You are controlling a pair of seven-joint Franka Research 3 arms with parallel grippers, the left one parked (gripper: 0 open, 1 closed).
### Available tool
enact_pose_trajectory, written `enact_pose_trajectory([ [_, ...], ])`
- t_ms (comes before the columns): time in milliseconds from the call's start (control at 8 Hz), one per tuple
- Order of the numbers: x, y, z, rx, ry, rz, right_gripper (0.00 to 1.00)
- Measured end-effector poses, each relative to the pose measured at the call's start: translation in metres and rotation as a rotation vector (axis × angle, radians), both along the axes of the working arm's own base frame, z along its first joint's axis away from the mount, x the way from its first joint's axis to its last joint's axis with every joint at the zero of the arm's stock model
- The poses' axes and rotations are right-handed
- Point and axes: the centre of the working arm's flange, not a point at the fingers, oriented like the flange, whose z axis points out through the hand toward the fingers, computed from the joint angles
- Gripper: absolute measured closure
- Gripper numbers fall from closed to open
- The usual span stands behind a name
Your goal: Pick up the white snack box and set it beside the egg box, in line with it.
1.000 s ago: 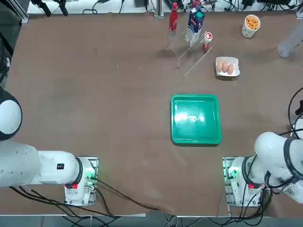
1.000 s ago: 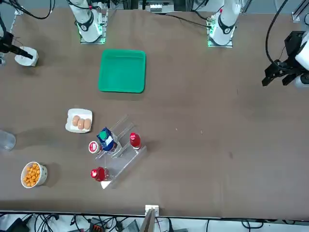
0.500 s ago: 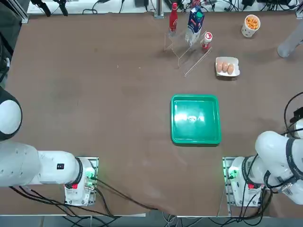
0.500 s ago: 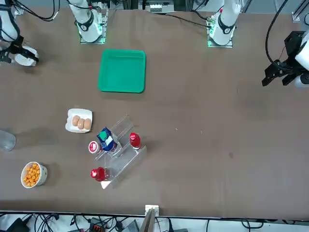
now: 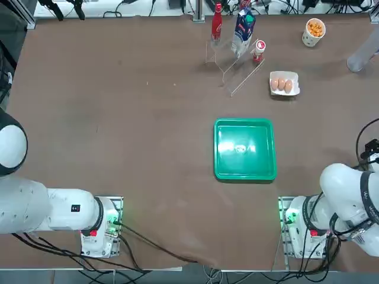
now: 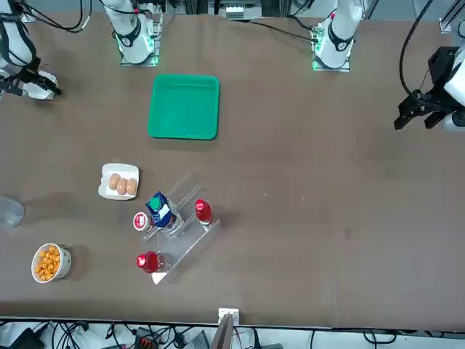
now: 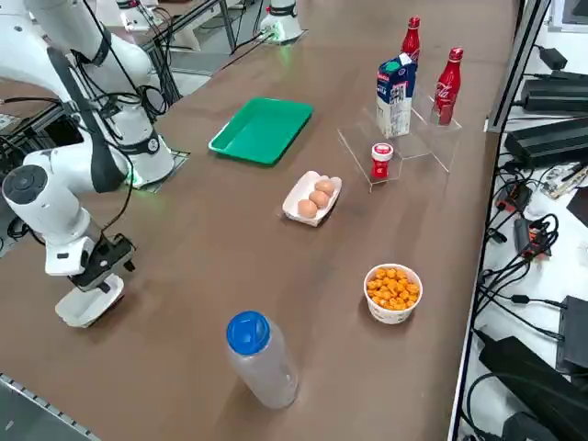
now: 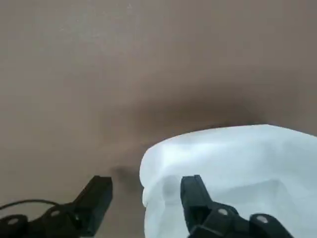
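The white snack box lies near the table's right edge, close to the robot's end; it also shows in the front view as the snack box. My right gripper hangs directly over it, open. In the wrist view the right gripper straddles one rim of the snack box: one finger is over the box, the other finger is outside it above bare table. The egg box, a small white tray with brown eggs, sits farther along the table.
A green tray lies mid-table. A clear bottle with a blue cap stands near the snack box. A cup of orange snacks and an acrylic stand with bottles and a carton sit beyond the egg box.
In the front view the right gripper has shifted from beside the snack box to directly over it, now covering part of it. Nothing else moved.
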Motion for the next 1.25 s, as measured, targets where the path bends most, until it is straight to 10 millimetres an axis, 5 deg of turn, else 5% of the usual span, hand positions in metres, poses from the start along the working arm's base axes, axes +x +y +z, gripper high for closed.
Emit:
enact_pose_trajectory([
  [250,-0.002,-0.002,-0.002,-0.003,-0.003,-0.006,0.62],
  [500,-0.007,-0.007,-0.001,-0.007,-0.006,-0.013,0.93],
  [1000,-0.009,-0.014,0.014,0.022,0.016,0.008,0.98],
  [1250,0.016,-0.013,0.077,0.089,0.090,0.035,0.98],
])
